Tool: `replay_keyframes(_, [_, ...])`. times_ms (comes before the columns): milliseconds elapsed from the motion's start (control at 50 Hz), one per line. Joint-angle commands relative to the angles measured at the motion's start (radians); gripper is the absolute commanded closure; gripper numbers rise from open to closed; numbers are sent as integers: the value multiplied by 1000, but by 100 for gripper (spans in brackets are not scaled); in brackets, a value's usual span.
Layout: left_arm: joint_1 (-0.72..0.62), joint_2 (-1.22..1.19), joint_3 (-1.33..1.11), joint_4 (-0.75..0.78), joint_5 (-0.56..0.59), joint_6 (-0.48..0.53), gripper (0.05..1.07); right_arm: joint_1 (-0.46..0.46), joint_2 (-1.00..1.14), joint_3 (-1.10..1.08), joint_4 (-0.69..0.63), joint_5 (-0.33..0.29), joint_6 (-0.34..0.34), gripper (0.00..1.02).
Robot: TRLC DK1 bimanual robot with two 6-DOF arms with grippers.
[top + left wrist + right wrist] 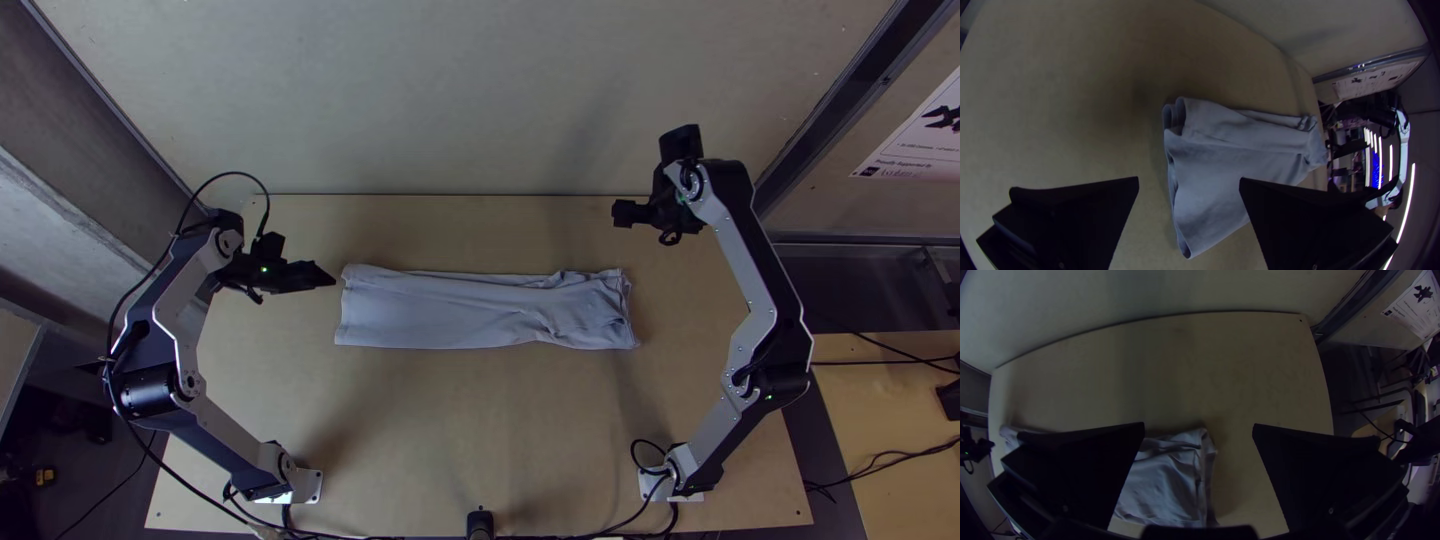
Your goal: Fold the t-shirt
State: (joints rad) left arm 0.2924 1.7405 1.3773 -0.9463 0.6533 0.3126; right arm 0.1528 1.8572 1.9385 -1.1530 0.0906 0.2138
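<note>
Left pincer [1189, 178], parted, is nearer, just left of the t-shirt [480, 312], long sideways mid-frame; right pincer [1198, 424], parted, hangs upper right.

Between the left and right edges of the light tan table [400, 430], I see the t-shirt [450, 310] in plain pale blue-grey. My left gripper [326, 277] and right gripper [622, 213] are black. Past the far edge, the panel [450, 90] is pale grey; beyond the far right corner, a white sheet [925, 145] bears black print.
</note>
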Motion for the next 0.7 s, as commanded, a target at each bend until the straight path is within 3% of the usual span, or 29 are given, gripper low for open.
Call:
replay_keyframes(0, [21,-18,-78,27,58,-10,11,-15,-35,63,-10,-20,38,3])
replay_keyframes(340, [25,44,-187,112,120,-32,10,-15,-87,36,-10,-42,45,3])
replay_keyframes(680, [-47,146,-204,274,117,-202,10,-10,-127,5,-10,-42,58,3])
